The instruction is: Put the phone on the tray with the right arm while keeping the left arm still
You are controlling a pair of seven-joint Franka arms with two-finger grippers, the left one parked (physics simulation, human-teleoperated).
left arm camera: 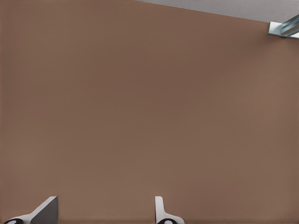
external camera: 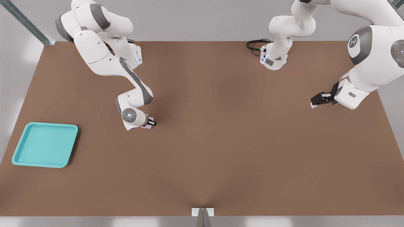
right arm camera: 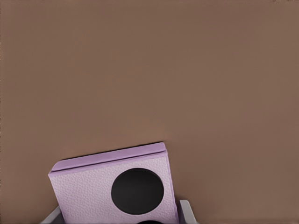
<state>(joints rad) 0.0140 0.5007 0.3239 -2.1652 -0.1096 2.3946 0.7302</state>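
Observation:
The pale lilac phone (external camera: pixel 147 126) lies low over the brown table, left of centre in the front view. My gripper (external camera: pixel 151 122) is down at it, and only a sliver of the phone shows beside the black fingers. The right wrist view shows the phone (right arm camera: pixel 117 186) close up, with one black lens in full and a second cut off at the frame edge. The gripper (right arm camera: pixel 119 213) has a grey fingertip against each side of the phone, so it is shut on it. The turquoise tray (external camera: pixel 45 144) sits empty at the front view's far left, well apart from the phone.
The parked arm (external camera: pixel 372 60) hangs over the table at the front view's right, its black gripper (external camera: pixel 322 99) pointing inward. A black cable (external camera: pixel 256 44) loops at its base. A metal post (external camera: pixel 202 217) stands at the near table edge.

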